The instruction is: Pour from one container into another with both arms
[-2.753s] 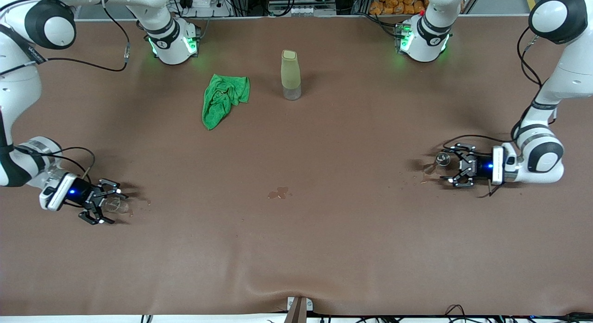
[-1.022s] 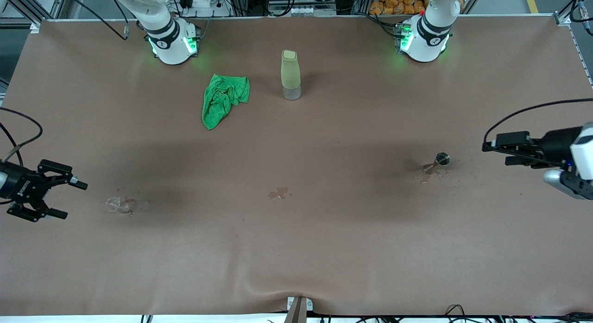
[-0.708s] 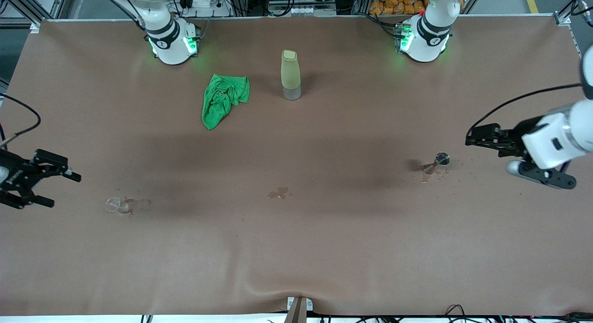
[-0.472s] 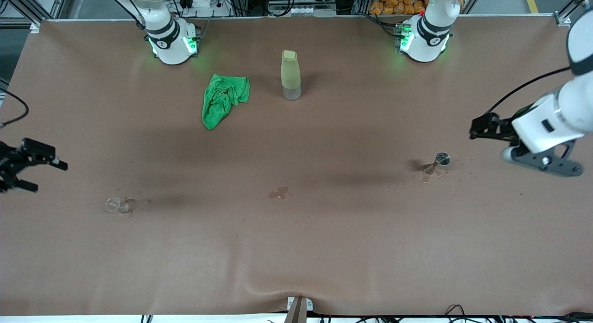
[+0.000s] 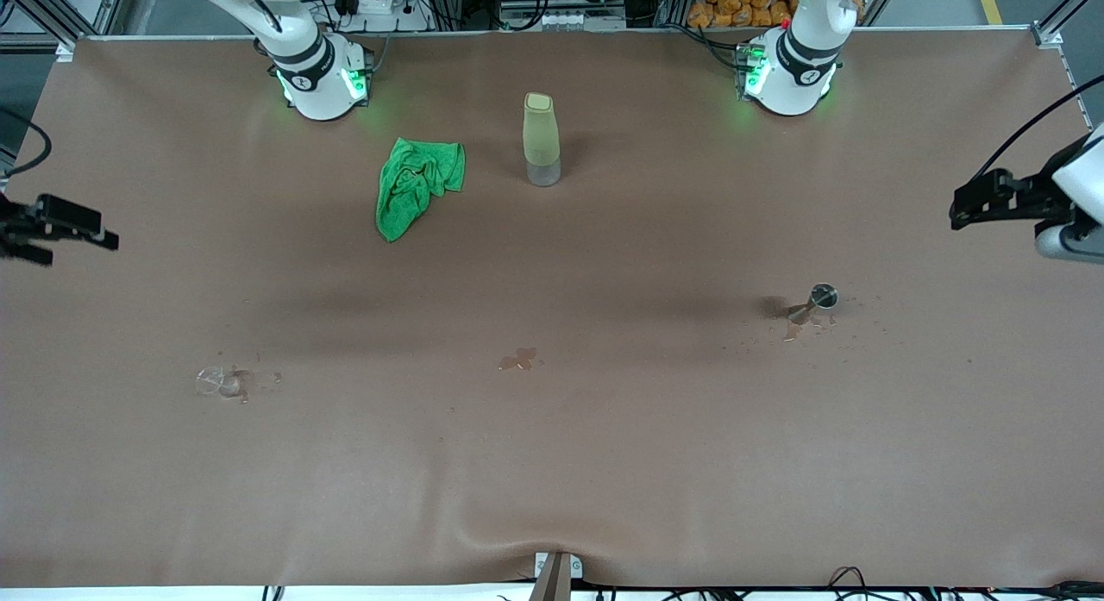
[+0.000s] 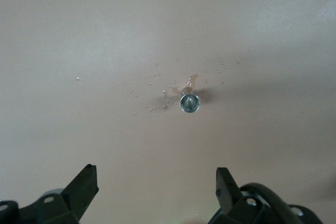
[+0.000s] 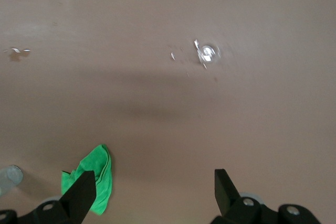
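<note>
table [image 5: 604, 463]: brown cover, wrinkled at near edge | metal frame rail [image 5: 552, 30] along top

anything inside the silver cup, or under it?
The left wrist view looks straight down into the silver metal cup: only a shiny interior shows, and liquid can't be told from reflection. It stands on the brown table with spilled droplets around it. Its base covers whatever lies underneath.

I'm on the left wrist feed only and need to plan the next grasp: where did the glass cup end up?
Observer: The glass cup lies toward the right arm's end of the table, nothing holding it.
Operator: Where's the right gripper?
Observer: The right gripper is up over that end's table edge, fingers open.
Operator: Anything spilled mid-table?
Observer: Yes, a small brown puddle, nearer the front camera than the olive bottle.
</note>
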Action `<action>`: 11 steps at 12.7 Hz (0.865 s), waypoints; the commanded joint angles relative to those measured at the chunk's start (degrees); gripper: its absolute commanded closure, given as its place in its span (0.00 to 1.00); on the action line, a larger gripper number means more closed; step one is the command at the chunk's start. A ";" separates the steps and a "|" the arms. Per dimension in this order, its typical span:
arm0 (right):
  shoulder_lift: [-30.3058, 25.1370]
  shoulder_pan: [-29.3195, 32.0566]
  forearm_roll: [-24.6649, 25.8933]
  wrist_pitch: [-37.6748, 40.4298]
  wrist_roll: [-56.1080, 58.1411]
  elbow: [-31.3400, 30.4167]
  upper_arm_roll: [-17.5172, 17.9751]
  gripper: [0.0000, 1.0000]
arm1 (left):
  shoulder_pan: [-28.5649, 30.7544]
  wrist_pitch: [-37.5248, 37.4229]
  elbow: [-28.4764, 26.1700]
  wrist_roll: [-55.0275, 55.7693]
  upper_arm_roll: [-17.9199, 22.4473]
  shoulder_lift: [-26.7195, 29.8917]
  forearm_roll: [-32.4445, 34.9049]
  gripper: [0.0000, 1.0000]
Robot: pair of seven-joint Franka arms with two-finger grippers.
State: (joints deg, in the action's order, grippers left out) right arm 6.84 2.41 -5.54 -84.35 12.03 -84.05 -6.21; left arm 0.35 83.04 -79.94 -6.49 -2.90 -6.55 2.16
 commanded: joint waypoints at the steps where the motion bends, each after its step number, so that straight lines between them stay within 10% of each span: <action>1: -5.07 -0.31 5.62 2.26 -10.16 -2.70 3.48 0.00 | -1.40 3.51 -6.34 3.58 1.49 6.27 1.62 0.00; 11: -5.61 1.89 6.16 1.30 -9.04 -2.35 4.62 0.00 | -4.40 6.61 -14.10 14.32 1.93 12.44 1.27 0.00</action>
State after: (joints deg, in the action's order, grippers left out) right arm 2.60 3.09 -0.54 -82.51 3.02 -85.11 -3.22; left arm -3.17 88.56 -92.60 6.88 -1.56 4.45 2.21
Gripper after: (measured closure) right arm 0.000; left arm 0.000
